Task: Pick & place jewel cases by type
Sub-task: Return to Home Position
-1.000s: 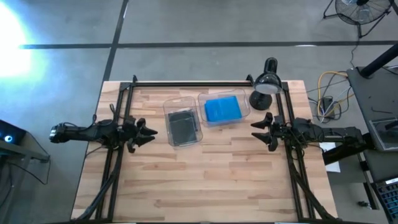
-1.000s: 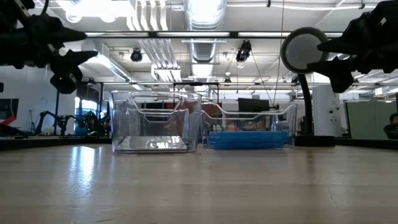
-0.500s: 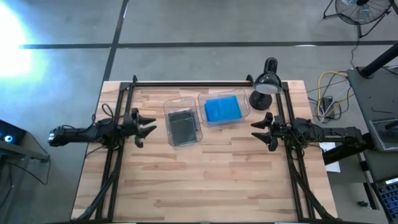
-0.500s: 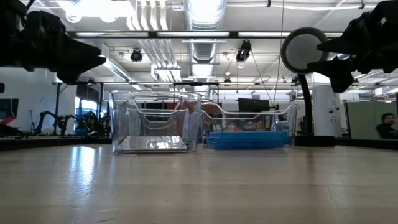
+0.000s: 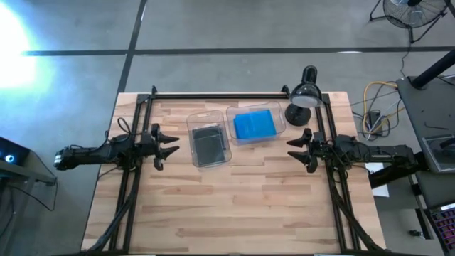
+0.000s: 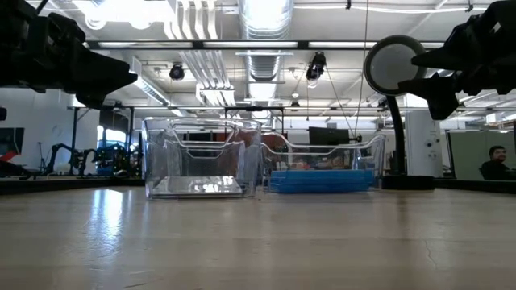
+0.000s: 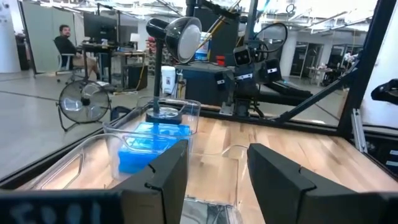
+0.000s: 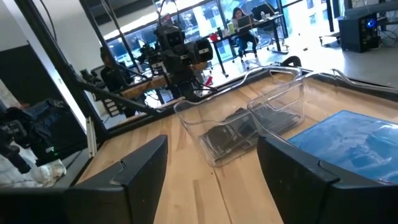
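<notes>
Dark grey jewel cases (image 5: 209, 145) lie flat in the left of two clear bins (image 5: 193, 125). Translucent blue jewel cases (image 5: 254, 125) lie stacked in the right bin (image 5: 281, 121); the stack also shows in the low view (image 6: 321, 180). My left gripper (image 5: 175, 144) hovers open above the table, left of the dark-case bin, its fingers pointing at the bin (image 7: 217, 155). My right gripper (image 5: 290, 148) hovers open to the right of the bins and slightly nearer than them, pointing left (image 8: 211, 149). Neither gripper touches anything.
A black desk lamp (image 5: 304, 96) stands on the far right of the table, beside the blue-case bin. Black frame rails (image 5: 135, 185) run along the left, right and far edges. The near half of the wooden table (image 5: 234, 213) is bare. People sit in the room beyond.
My left gripper has rolled about its wrist. It has stayed near the same spot, left of the dark-case bin. The right arm and the bins have kept still.
</notes>
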Controlling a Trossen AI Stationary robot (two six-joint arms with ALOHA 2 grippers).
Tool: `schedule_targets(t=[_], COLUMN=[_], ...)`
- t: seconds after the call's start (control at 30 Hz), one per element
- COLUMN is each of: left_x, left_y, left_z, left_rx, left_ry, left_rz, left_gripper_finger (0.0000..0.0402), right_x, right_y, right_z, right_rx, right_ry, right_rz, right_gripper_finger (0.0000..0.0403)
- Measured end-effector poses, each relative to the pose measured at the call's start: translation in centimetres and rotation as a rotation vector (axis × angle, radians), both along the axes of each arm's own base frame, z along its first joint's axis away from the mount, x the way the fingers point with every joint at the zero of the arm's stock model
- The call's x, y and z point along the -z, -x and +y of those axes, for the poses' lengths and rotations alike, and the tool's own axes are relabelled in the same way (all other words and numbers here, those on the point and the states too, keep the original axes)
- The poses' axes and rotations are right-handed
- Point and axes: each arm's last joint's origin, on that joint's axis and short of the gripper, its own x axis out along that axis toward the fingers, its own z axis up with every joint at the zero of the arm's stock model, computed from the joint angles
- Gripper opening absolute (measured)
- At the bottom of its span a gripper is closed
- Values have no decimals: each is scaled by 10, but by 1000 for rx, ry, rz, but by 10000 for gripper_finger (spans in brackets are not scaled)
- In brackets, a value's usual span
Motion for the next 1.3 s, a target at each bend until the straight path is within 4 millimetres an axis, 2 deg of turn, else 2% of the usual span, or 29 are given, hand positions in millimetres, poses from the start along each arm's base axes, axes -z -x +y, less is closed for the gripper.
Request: schedule_targets(t=[1.3], left_x=[4], left_y=[-3], left_z=[0], left_rx=[1], left_ry=[4], left_rz=[52], left_gripper_finger=[147], right_x=[0], right_y=[0], right_z=[0], right_rx=[1], right_ry=[0], right_rz=[2], right_gripper_finger=[249])
